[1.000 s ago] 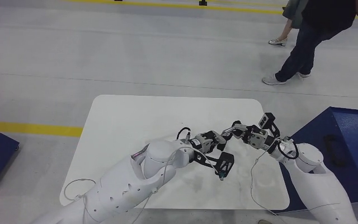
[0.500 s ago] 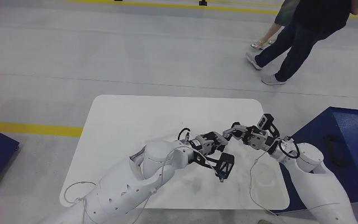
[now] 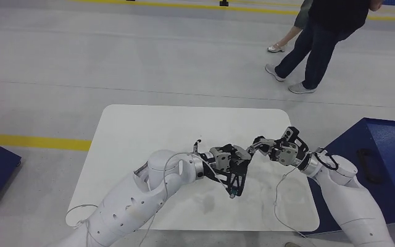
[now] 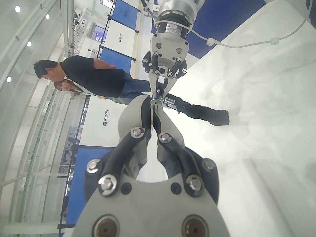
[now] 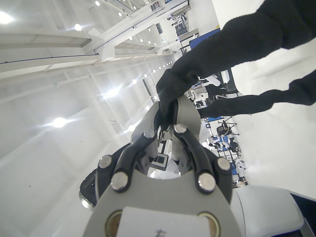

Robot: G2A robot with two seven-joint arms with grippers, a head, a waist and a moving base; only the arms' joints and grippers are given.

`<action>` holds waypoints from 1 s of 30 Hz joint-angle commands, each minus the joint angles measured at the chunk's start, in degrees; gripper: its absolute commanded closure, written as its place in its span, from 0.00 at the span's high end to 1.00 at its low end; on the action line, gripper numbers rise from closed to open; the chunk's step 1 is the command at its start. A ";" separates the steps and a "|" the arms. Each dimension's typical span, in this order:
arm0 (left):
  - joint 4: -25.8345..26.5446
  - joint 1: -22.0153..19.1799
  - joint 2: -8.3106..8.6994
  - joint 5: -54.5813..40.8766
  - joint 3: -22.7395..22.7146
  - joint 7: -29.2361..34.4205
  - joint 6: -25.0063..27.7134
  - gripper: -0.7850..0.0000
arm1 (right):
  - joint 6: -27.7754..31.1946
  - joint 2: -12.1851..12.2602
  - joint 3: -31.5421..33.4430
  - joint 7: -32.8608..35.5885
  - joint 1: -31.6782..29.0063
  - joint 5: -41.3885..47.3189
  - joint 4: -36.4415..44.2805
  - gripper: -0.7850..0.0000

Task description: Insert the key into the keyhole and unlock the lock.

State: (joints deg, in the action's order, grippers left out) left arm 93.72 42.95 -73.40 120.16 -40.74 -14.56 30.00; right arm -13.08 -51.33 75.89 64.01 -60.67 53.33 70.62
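Above the right part of the white table [image 3: 142,136], the two arms are meeting tip to tip. The left hand [image 3: 245,154] is reaching in from the near left and the right hand [image 3: 256,147] from the near right, both held off the surface.

From the left wrist, the left hand [image 4: 153,109] is clenching its fingers on a thin metal piece, apparently the key [image 4: 153,102], which is sticking out past its fingertips. Facing it, the right hand [image 4: 160,92] is pinching its fingers together on a small silver block, apparently the lock [image 4: 169,101]. Key and lock are sitting just beside each other between the two hands. Whether the key is entering the keyhole cannot be told at this size.

From the right wrist, a black knitted sleeve [image 5: 222,48] is crossing in front of the right hand [image 5: 172,109] and hiding what its fingers are gripping.

The table is showing rounded corners and faint grey smudges in the area under the hands. A thin white cable [image 3: 278,191] is trailing down from the right arm over the near right corner.

Around the table, a pale grey floor [image 3: 185,55] is stretching away, with a yellow line [image 3: 43,143] running across it at the left. A blue panel [image 3: 370,148] is standing close against the table's right side. Overhead, round ceiling lights [image 5: 59,122] are shining among white beams, and blue partition boards [image 4: 123,13] are lining the far side of the hall.
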 commanded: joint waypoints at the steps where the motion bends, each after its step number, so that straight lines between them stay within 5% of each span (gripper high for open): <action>1: -0.32 0.05 0.04 0.07 -0.26 -1.27 -0.09 0.00 | -0.98 -0.07 -0.20 0.64 0.36 0.16 -0.50 0.00; 30: -2.95 -0.56 -1.15 0.77 0.05 -2.35 1.32 0.00 | 0.46 -0.82 -0.72 3.54 1.47 -1.61 -2.02 0.00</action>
State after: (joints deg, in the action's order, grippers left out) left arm 90.78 42.34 -74.53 120.88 -40.67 -17.03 31.29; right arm -12.65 -52.13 75.16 67.54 -59.17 51.76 68.55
